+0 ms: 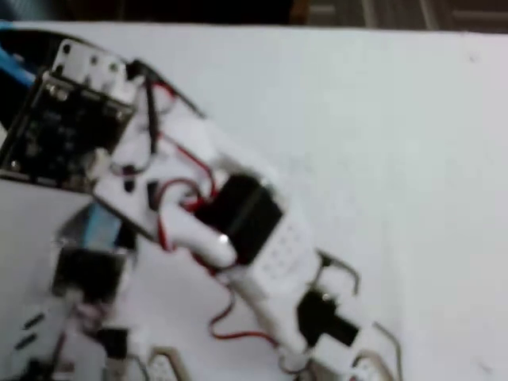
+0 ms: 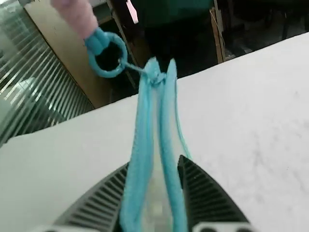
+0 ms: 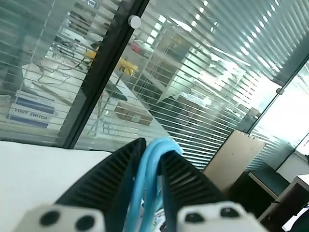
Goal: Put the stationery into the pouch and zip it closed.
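Observation:
The turquoise pouch [image 2: 149,159] stands on edge between the dark fingers of my left gripper [image 2: 154,164], which is shut on its fabric. Its zipper slider sits at the far end of the pouch, with a turquoise ring pull [image 2: 106,55] hanging off it and a pink piece [image 2: 75,14] at the ring. My right gripper [image 3: 153,150] is shut on the blue strap of the zipper pull, lifted toward the window. In the high view a pale blue patch of the pouch [image 1: 99,226] shows under an arm [image 1: 238,214]. The stationery is hidden.
The white table [image 1: 381,143] stretches open to the right and back. A black circuit board [image 1: 63,127] on an arm's wrist sits at the back left. Red cables [image 1: 186,171] run along the arm. Beyond the table are blinds [image 3: 227,58] and a wooden panel [image 2: 63,53].

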